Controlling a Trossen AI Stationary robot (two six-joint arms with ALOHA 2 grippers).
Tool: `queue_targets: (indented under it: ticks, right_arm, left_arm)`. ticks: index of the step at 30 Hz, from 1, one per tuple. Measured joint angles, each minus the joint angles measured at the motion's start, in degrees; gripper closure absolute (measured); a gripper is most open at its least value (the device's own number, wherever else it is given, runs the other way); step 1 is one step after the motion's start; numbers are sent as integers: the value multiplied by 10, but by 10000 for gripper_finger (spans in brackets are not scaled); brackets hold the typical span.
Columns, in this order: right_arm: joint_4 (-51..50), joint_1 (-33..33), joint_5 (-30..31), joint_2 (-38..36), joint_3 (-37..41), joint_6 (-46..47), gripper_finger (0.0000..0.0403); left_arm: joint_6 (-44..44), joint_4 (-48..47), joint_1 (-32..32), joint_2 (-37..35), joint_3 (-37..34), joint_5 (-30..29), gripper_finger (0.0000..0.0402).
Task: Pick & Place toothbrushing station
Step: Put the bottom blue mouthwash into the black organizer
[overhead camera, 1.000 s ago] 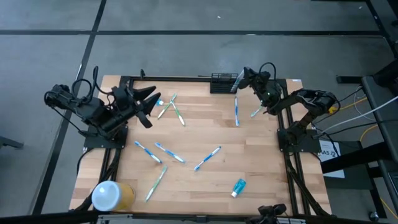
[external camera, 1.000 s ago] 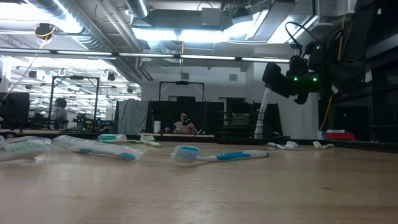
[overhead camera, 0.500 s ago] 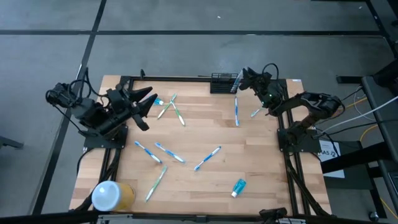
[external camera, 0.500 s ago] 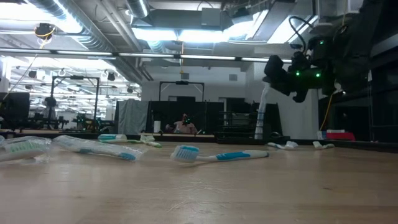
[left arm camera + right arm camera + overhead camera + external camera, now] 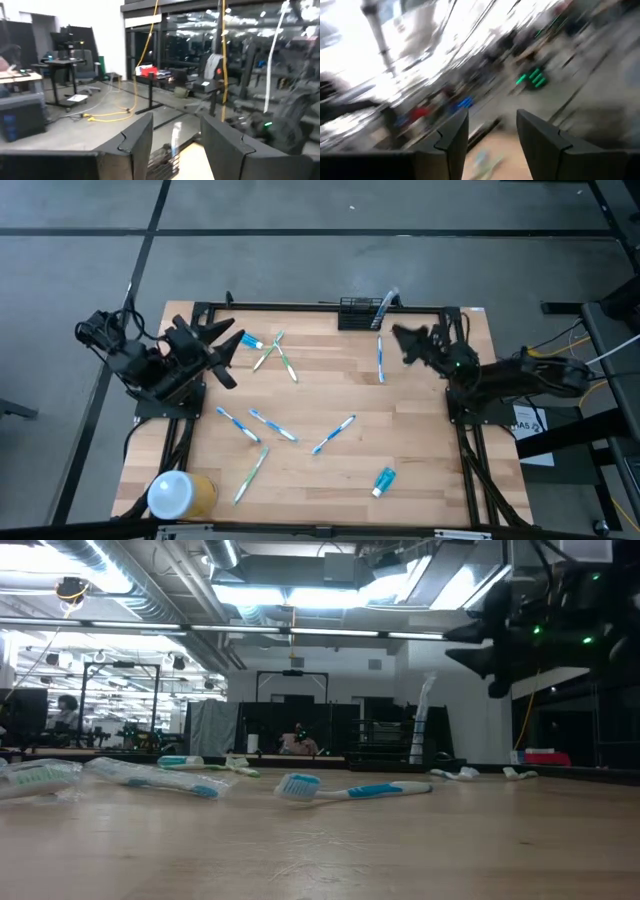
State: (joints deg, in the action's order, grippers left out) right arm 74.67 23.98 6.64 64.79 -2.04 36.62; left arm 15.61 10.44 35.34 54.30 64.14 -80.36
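Note:
The toothbrushing station (image 5: pixel 357 312), a small black slotted rack, stands at the table's far edge, right of the middle. A toothbrush (image 5: pixel 385 304) stands in its right end. The rack also shows in the low view (image 5: pixel 385 743). My right gripper (image 5: pixel 401 346) is open and empty. It hangs above the table to the near right of the rack, and its fingers point toward the table's left. It also shows in the right wrist view (image 5: pixel 492 137). My left gripper (image 5: pixel 232 352) is open and empty over the table's left part, and it also shows in the left wrist view (image 5: pixel 175 145).
Several toothbrushes lie loose on the wooden table (image 5: pixel 420 430), among them one (image 5: pixel 380 360) next to my right gripper and a pair (image 5: pixel 275 352) near my left gripper. A toothpaste tube (image 5: pixel 383 479) lies near the front. A white-topped yellow cylinder (image 5: pixel 178 495) stands at the near left corner.
My right gripper has drawn back from the rack's right end toward the table's near edge. The toothbrush stays standing in the rack. My left gripper has pulled back a little toward the table's left edge.

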Motion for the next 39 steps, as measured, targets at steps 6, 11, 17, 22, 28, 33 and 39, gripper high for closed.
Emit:
queue_targets:
  ticks: [6,11,17,22,28,33,39]
  right_arm:
    - [-123,-166,-34,-52,-19,80,234]
    - [-419,-320,-167,-57,-140,124,234]
    - [-831,-460,-237,-26,-349,2,234]
    - [-961,-506,-264,42,-441,-97,234]
    - [-1074,-531,-301,169,-526,-316,234]
    - [-1109,-545,-265,237,-571,-515,234]
    - [-1107,-560,-234,287,-578,-584,234]
  left_arm:
    - [-120,-134,-6,1,0,-10,242]
    - [-229,-237,-6,0,0,3,242]
    - [-251,-259,-5,0,0,5,242]
    - [-239,-261,-2,4,0,7,242]
    - [-238,-261,-2,21,0,38,242]
    - [-256,-261,2,42,0,74,242]
    - [-305,-250,18,78,0,78,242]
